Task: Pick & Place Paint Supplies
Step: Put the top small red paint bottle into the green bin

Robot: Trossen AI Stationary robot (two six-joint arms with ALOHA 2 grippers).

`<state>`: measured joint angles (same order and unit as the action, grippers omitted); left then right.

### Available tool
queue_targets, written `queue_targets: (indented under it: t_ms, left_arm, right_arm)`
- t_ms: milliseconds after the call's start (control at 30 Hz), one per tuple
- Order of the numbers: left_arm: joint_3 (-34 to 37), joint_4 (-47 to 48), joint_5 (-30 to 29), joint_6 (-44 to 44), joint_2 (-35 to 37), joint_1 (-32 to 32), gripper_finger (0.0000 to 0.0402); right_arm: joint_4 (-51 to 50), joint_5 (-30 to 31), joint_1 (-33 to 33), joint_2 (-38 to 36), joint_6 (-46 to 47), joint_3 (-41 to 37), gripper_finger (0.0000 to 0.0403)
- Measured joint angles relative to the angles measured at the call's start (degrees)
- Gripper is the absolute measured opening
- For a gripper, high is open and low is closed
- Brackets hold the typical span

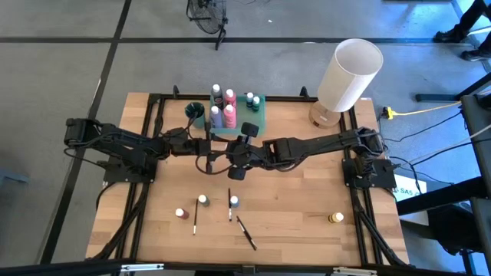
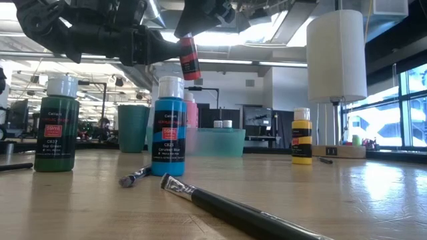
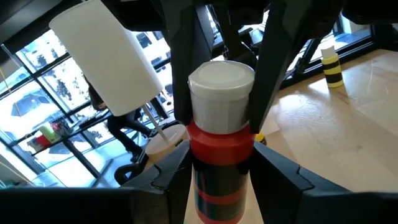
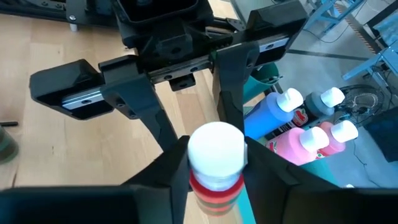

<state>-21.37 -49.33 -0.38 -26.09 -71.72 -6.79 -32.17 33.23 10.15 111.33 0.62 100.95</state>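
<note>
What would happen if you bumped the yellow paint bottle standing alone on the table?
The yellow bottle stands upright, tall and narrow, so it would probably tip rather than slide. Being round, it would likely roll across the table afterwards. It looks like small plastic, so probably light and unlikely to break.

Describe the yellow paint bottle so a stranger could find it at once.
Start at the tall white lamp at the table's far right corner. Come straight toward the near edge on that side: the yellow bottle stands there alone, the only yellow one, far from the other loose bottles.
</note>
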Motion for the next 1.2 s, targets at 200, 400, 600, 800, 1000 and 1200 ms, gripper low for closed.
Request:
queue_targets:
  t_ms: [200, 400, 600, 800, 1000, 1200]
  left_arm:
    - [0.0, 0.01, -0.02, 0.02, 0.0, 0.0, 0.0143]
    - [0.0, -0.1, -0.02, -0.03, 0.0, 0.0, 0.0143]
    - [0.0, -1.04, 0.07, -0.76, 0.0, 0.0, 0.0156]
    - [0.0, -0.98, 0.43, -3.84, 0.0, 0.0, 0.019]
    - [-0.02, 0.31, -2.06, -5.29, 0.0, 0.02, 0.0222]
    - [-0.02, 1.18, -12.46, -7.32, 0.07, -0.04, 0.0234]
  right_arm:
    - [-0.18, 0.0, 0.0, 0.0, 0.02, 0.0, 0.0117]
    - [-0.24, 0.38, 0.07, 0.0, 0.2, 0.02, 0.0117]
    - [-0.3, 1.05, 0.2, -0.11, 0.22, 0.11, 0.0117]
    - [-1.05, 1.05, 0.44, -0.11, 0.49, 0.11, 0.0117]
    - [-5.51, 2.12, 1.31, -0.11, 4.41, 0.11, 0.0117]
    - [-19.9, 12.44, 2.6, -0.02, 16.51, 0.06, 0.0117]
